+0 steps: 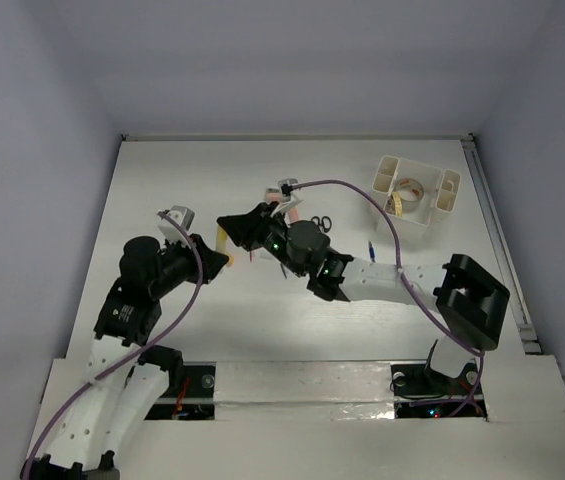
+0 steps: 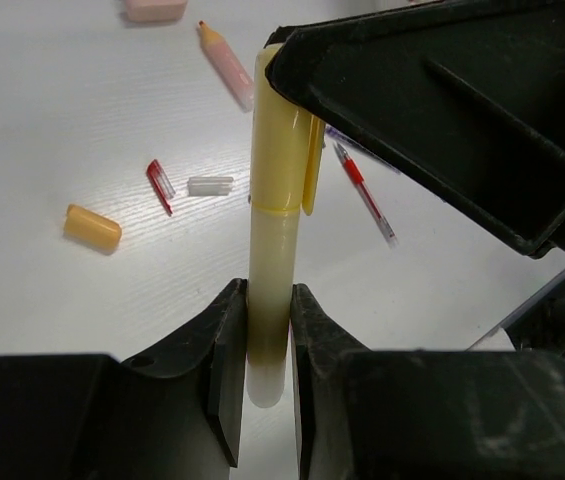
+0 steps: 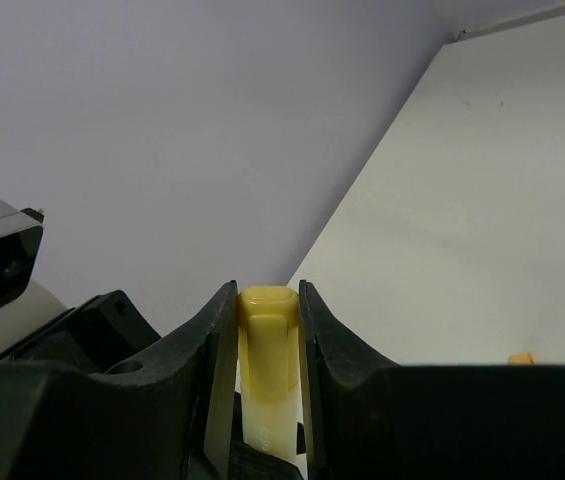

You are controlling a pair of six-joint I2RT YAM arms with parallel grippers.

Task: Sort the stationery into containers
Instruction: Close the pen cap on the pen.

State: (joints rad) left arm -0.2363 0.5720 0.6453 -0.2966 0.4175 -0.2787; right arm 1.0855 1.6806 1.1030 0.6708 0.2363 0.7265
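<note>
yellow highlighter held above the table, centre-left in the overhead view, well apart from the cream organizer at upper right. open tabletop along the left and far edges; organizer sits near the right edge. loose on the table below in the left wrist view: red pen, pink highlighter, orange cap. left gripper pinching the barrel's bottom end, arm folded, reaching in from lower left. right gripper pinching the capped end, arm stretched across from lower right.
</note>
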